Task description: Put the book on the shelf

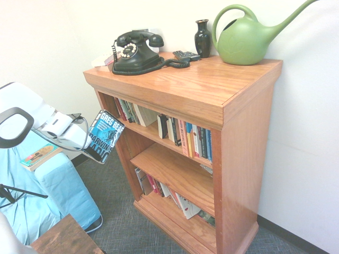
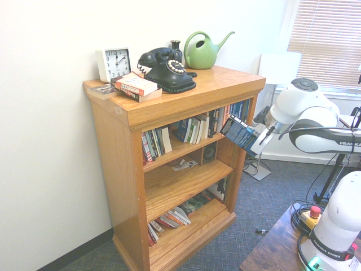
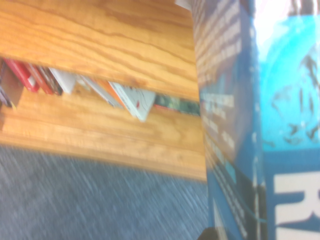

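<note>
The book [image 1: 104,135], blue and black with white "GREG BEAR" lettering, hangs tilted in the air in front of the bookcase's left end. My gripper [image 1: 85,144] is shut on its lower edge, coming in from the left. From the other side, the book [image 2: 240,134] sits just outside the bookcase's right post, level with the shelf [image 2: 180,151], and my gripper [image 2: 255,145] holds it from the right. The shelf [image 1: 153,136] carries a row of upright books. In the wrist view the book [image 3: 235,125] fills the right side, close up.
On the bookcase top [image 1: 201,84] stand a black telephone [image 1: 135,52], a dark vase [image 1: 203,38] and a green watering can [image 1: 246,39]; a clock [image 2: 115,63] and flat books [image 2: 135,86] show too. A blue-covered seat [image 1: 47,185] with an orange-teal book [image 1: 39,155] is at left.
</note>
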Available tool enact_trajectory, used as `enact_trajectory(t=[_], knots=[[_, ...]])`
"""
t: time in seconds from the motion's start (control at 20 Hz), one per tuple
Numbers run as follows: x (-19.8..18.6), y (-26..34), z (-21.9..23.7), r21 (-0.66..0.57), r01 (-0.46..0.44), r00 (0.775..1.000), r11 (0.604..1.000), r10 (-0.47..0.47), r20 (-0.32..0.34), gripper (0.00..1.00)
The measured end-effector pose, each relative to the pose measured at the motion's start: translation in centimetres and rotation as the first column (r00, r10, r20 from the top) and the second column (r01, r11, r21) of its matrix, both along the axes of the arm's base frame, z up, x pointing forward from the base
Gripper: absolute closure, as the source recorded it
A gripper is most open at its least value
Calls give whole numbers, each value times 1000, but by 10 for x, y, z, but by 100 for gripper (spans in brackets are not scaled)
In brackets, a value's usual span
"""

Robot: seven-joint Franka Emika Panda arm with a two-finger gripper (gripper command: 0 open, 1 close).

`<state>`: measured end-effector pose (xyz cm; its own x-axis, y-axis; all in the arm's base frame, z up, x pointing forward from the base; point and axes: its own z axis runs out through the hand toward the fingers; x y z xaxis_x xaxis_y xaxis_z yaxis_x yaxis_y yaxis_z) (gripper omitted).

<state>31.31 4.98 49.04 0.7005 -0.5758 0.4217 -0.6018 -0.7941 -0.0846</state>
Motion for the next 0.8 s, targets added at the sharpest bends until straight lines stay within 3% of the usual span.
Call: enact_trajectory(t=[0.5,0.8], knots=[[71,7,-68,35,-154,986,987,152,69,100],[98,11,-61,65,-131,990,989,127,69,100]])
